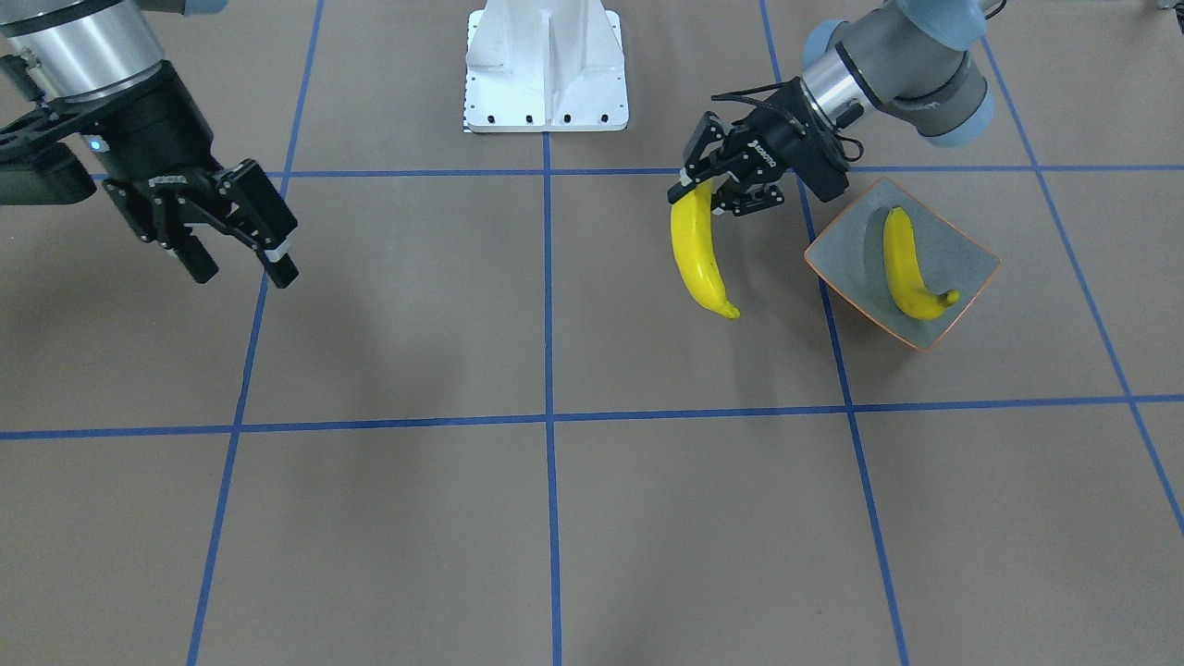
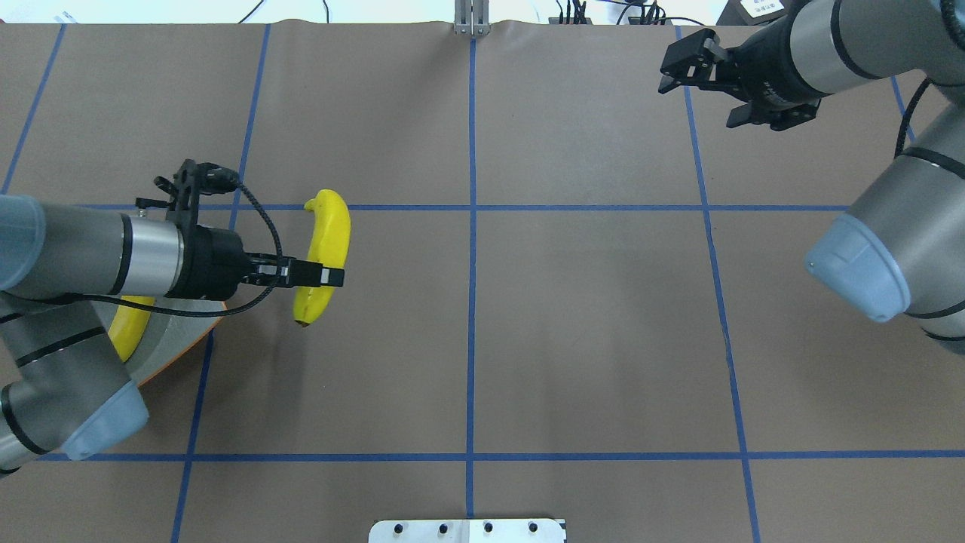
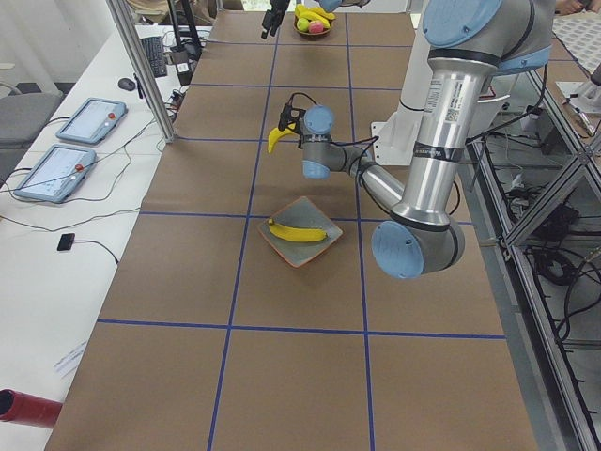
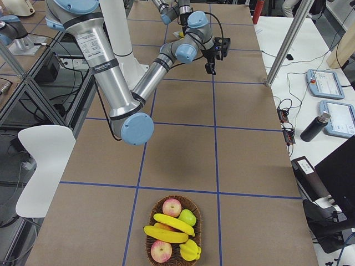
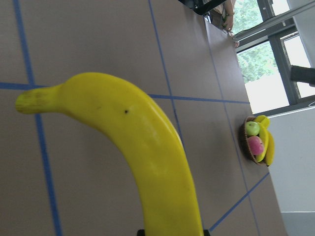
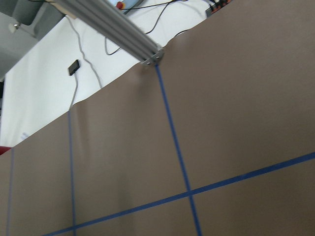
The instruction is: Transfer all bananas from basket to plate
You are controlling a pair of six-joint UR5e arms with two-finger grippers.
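Left hand point(image 2: 323, 276): closed on a banana point(image 1: 699, 259), the two fingers clamping it off its middle, toward one end. The fruit appears to hang clear of the desk point(image 1: 555, 518), its long free part curving away from the fingers and ending in a stub; the wrist view shows that curve running out over a blue tape line point(image 2: 573, 207).

Just behind this hand, partly under its wrist and forearm, lies the plate point(image 1: 962, 245), grey with an orange rim. A second banana point(image 1: 902, 264) rests inside it, diagonally across the plate, apart from the held one.

Right hand point(image 1: 242, 264): open and empty, fingers spread, held above the desk well apart from the left hand, on the other side of the white robot base point(image 1: 546, 69).

Beyond the right hand, at the desk's far end from the plate, stands the basket point(image 4: 195, 204). In it lie two more bananas point(image 4: 166, 234), side by side across the middle, touching two red apples point(image 4: 172, 208) and a green one point(image 4: 187, 217). A further yellow fruit at the basket's near edge cannot be identified.
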